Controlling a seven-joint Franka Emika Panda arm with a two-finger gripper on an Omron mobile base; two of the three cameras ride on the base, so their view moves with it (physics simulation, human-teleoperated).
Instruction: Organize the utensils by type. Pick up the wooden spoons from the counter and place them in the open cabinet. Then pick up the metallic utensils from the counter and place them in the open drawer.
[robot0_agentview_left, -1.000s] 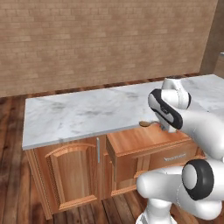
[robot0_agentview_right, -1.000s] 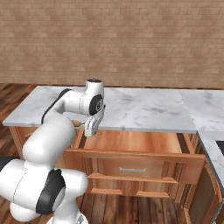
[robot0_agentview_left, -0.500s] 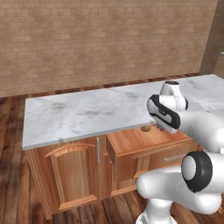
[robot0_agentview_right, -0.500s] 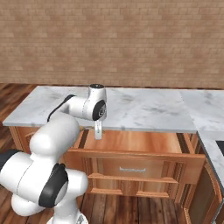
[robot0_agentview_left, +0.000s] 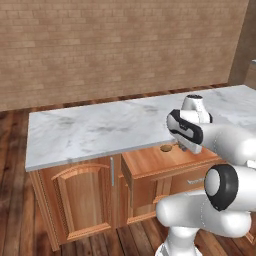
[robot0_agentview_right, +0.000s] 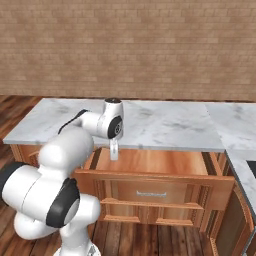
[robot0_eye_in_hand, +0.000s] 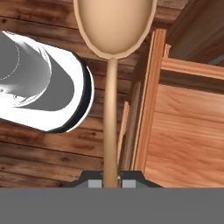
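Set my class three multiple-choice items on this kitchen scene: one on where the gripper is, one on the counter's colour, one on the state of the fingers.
1. Where is the gripper?
A. in front of the open drawer
B. on the brick wall
C. down on the floor

2. What colour is the counter?
A. black
B. white marble with grey veins
C. green

3. How are the fingers?
A. wide open and empty
B. shut on the spoon, at its thin handle
C. shut on a fork

Answers: 1 A, the hand view shows it in front of the drawer. 2 B, both base views show it. 3 B, the hand view shows the handle between them.
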